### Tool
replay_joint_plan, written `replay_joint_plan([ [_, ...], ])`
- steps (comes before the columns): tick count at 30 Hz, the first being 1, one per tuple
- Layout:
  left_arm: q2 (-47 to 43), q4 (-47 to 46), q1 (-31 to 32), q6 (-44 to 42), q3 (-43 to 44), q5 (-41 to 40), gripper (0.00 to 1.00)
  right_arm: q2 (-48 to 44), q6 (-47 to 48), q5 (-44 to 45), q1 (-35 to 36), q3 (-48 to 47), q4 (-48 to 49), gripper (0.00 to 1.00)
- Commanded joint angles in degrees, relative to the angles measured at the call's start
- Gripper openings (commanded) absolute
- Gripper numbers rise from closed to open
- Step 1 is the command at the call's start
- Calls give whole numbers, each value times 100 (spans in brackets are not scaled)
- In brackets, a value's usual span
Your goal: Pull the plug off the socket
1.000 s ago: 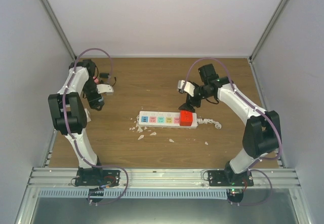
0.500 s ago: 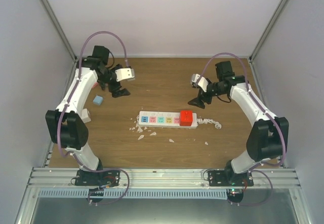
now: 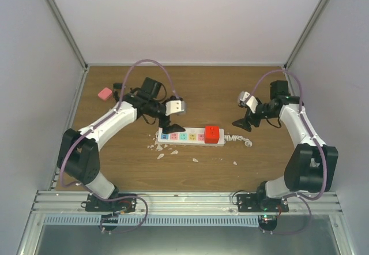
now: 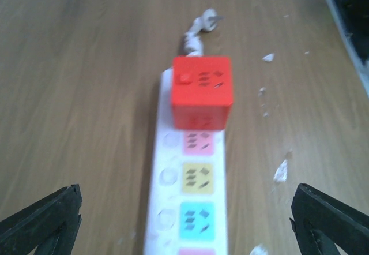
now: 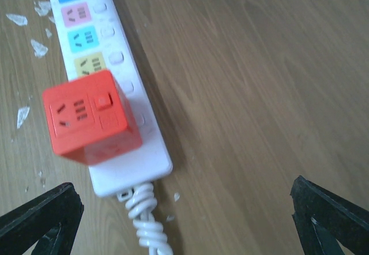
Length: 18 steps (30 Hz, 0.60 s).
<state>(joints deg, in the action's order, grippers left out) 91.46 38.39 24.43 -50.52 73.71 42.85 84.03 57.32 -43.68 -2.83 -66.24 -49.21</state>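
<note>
Both my left jaws and my right jaws stand fully open and hold nothing. In the top view the socket [image 3: 183, 135] lies flat across the middle of the tabletop [image 3: 173, 174]. The red plug [image 3: 213, 134] is seated at its right end, just beside the coiled cord [image 3: 237, 139]. White scraps [image 3: 161, 151] are scattered below the left end. My left jaws hang over that left end. In the left wrist view the strip runs up the centre of the frame between my two tips, so that side looks well lined up. My right jaws sit to the right of the cord, apart from the plug. In the right wrist view the plug shows at centre left, well off my midline. I judge this to be the approach. To do it well, I should bring the left jaws down to pin or clamp the bare left part of the strip, clear of the plug. Then I should shift the right jaws over until the cube is centred between them, close on two opposite flat sides, and pull straight up. If the strip is not held down, it will likely lift with the plug.
</note>
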Motion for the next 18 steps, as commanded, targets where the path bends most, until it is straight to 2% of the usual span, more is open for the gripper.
replay_joint_plan([
  [1,-198,-1605,626,430,-588,182,99,-159,731,-253,-411,444,-156,100],
  [6,56,-2295,1097,489,-878,2,99,-266,1482,-281,-823,929,-64,100],
  [11,529,-2820,1255,795,-732,-37,99,-265,1973,-197,-962,1227,13,100],
  [18,1082,-2999,1509,518,-550,-131,99,92,2080,-488,-958,1258,52,100],
])
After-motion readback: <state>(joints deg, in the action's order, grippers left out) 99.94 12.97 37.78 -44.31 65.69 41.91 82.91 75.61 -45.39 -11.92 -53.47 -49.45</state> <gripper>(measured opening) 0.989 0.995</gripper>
